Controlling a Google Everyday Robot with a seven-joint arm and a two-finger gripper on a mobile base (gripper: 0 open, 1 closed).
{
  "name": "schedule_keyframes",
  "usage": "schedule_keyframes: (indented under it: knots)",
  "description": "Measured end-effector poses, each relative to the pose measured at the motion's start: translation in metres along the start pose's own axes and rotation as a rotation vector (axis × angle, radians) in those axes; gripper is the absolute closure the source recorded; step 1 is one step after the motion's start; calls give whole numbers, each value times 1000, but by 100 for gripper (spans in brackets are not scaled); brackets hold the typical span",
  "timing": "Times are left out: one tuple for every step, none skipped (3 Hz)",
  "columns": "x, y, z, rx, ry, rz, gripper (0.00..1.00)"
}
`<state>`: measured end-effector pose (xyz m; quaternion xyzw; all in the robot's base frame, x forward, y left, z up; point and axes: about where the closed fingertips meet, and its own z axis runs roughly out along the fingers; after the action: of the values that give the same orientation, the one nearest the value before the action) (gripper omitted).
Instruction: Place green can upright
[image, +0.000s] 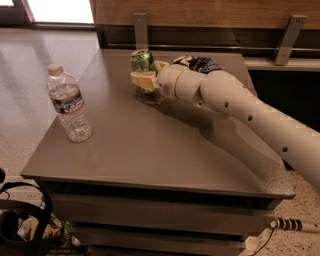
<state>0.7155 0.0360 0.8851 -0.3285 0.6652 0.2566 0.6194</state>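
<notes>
**Arm exterior: surface findings**

From my station I log an off-white arm (260, 125) made of smooth, rounded segments, with thin dark seams between the bulbous wrist joints. Small dark round holes dot the side of its shell. The end effector (142, 76), over the far part of the counter (150, 150), has blocky cream-yellow fingers (141, 81), warmer in tone than the shell.

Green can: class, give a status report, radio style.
Gripper at far side of table, shut on green can. Can upright; touchdown unclear. Water bottle stands well left, snack bag behind arm: neither in the way.
</notes>
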Motion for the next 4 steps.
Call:
schedule_keyframes:
  knots:
    - [11,1,11,-25,-2,24,100]
    - [12,1,21,-46,-11,28,100]
    - [12,1,20,-44,-10,29,100]
    - [30,-2,-7,12,37,53,100]
